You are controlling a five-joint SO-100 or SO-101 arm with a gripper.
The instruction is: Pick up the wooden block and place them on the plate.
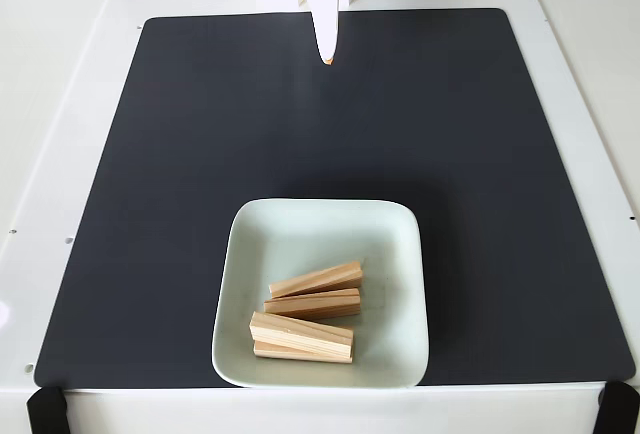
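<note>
No readable writing or labels anywhere in the fixed view; block ends too small to make out any digit. Four wooden blocks, all in the plate (240,254), lower half of it. Top wooden block (316,280) lies tilted, right end higher. Second wooden block (313,303) sits just below it, near level. Third wooden block (301,332) angles down to the right and rests over the fourth wooden block (275,352), which shows as a thin strip beneath it near the plate's front rim. One plate, pale mint-white, square with rounded corners, sitting on a black mat (180,154) toward its front edge. Mat lies on a white bench (50,104). One hand (327,54) at the top centre, white, pointing down over the mat's far end, well apart from the plate, fingertips together, holding nothing. Black clamps at the bench corners.
</note>
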